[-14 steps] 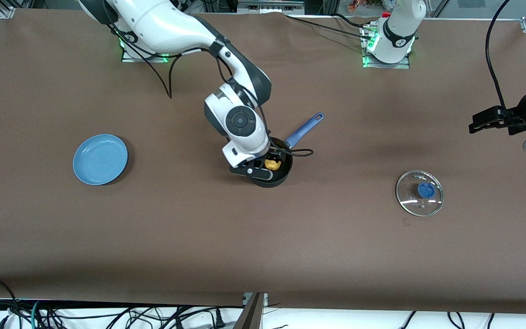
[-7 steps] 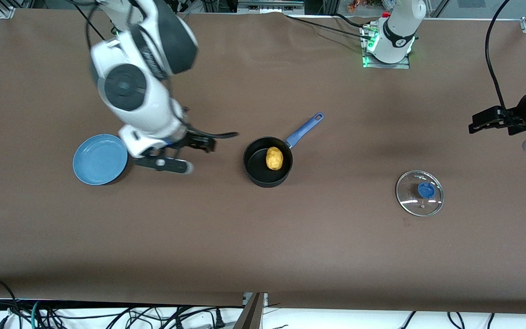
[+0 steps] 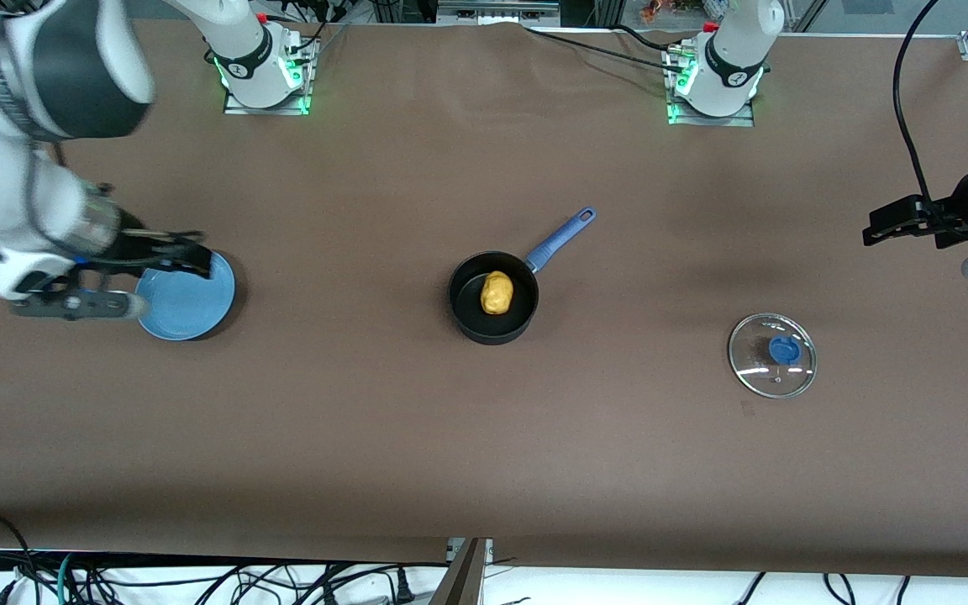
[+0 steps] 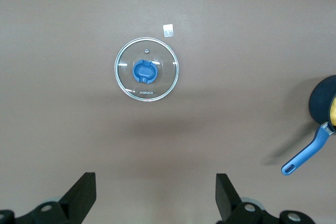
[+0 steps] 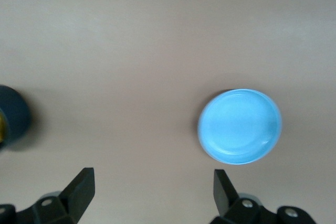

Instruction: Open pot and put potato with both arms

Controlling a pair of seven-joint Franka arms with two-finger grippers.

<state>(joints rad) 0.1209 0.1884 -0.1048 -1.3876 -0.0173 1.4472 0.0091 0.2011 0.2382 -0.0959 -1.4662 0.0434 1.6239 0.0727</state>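
potato (image 3: 497, 292) lies inside the pot (image 3: 492, 318), a small black saucepan standing uncovered near the middle of the brown table (image 3: 484, 437), its long blue handle (image 3: 562, 239) pointing away from the front camera and toward the left arm's end. the glass lid (image 3: 772, 355) with its blue knob (image 3: 783, 349) lies flat on the table well apart from the pot, toward the left arm's end and a little nearer to the front camera; in the left wrist view the lid (image 4: 147, 69) shows whole, with the pot's rim (image 4: 320, 100) and handle (image 4: 308, 153) at that picture's edge. the right gripper (image 3: 127, 281) hangs over the light-blue plate (image 3: 190, 298) at the right arm's end of the table, its fingers (image 5: 79, 190) spread wide with nothing between them; the front view of it is smeared, so it seems to be over the plate's edge rather than its middle. the right wrist view shows the plate (image 5: 240, 126) bare, and a sliver of the dark pot (image 5: 11, 116) at the edge. the left gripper (image 3: 900, 223) waits in the air over the left arm's end of the table, its fingers (image 4: 223, 195) also wide apart and holding nothing.
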